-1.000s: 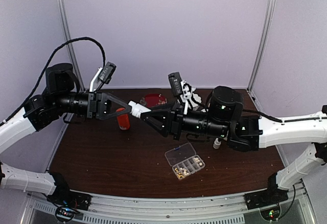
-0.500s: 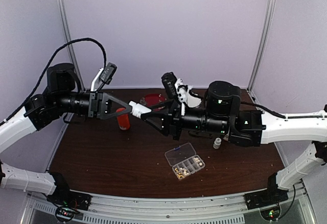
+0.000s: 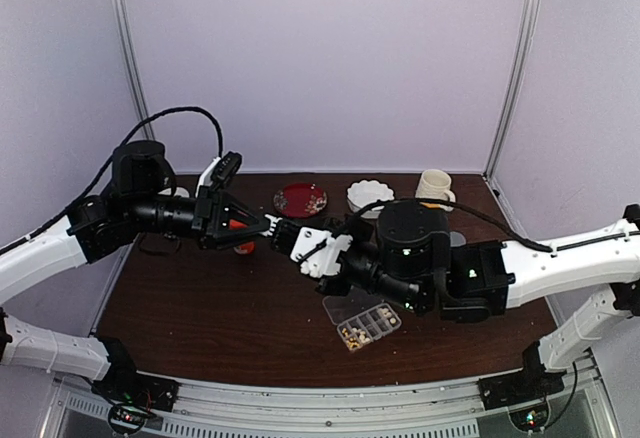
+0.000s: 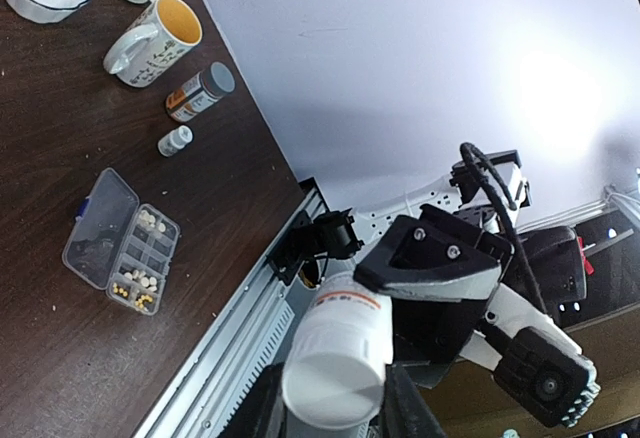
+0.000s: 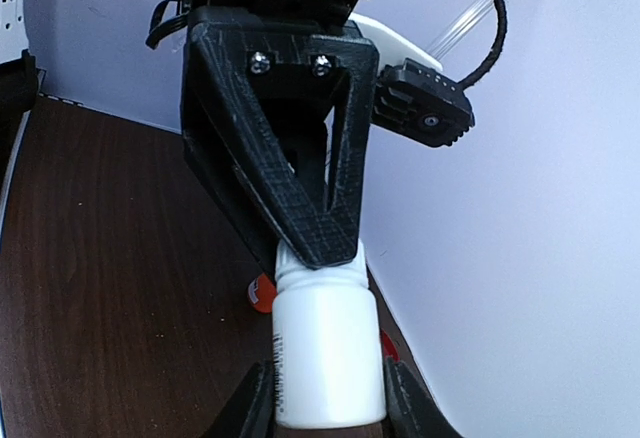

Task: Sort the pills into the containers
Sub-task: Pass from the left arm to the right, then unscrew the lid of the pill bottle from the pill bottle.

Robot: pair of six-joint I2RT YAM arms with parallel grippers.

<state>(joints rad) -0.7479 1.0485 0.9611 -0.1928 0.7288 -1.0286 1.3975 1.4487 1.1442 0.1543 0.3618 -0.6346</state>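
Observation:
A white pill bottle hangs in the air between both arms. My right gripper is shut on its body, and my left gripper is shut on its cap end. From above, the bottle shows as a white sliver between the left gripper and right gripper. The containers are a clear organiser box lying open on the table below the right arm. The left wrist view shows the box holding white pills and tan pills.
An orange bottle stands under the left gripper. Along the back are a red plate, a white fluted bowl and a mug. A yellow-lined mug, a grey-capped amber bottle and a small vial stand nearby.
The right gripper has closed on the bottle and its wrist has rolled over. Both arms have come lower and nearer with the bottle between them.

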